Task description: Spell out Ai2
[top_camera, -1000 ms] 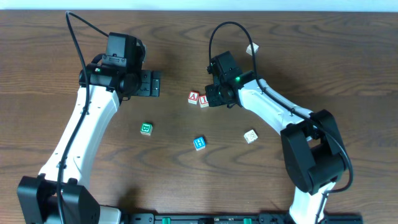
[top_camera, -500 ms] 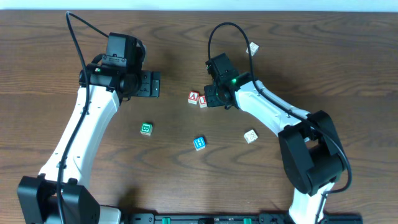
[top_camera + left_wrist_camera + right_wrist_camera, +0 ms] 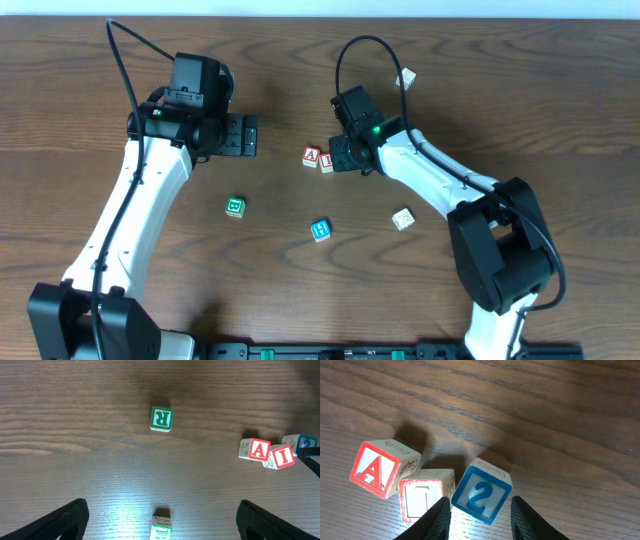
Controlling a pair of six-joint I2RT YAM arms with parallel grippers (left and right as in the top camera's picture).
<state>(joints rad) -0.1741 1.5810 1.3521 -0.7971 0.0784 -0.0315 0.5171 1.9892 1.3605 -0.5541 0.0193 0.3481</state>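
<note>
Tabletop (image 3: 560, 100) with green cube (image 3: 235, 206) and blue cube (image 3: 320, 230) near A cube (image 3: 311, 156)

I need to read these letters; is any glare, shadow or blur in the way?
Right wrist view: the A block, I block and 2 block are sharp, with shadows falling behind them. Left wrist view: a bright glare patch on the table washes out the nearest green block. Overhead view: even light, tiny letters.
</note>
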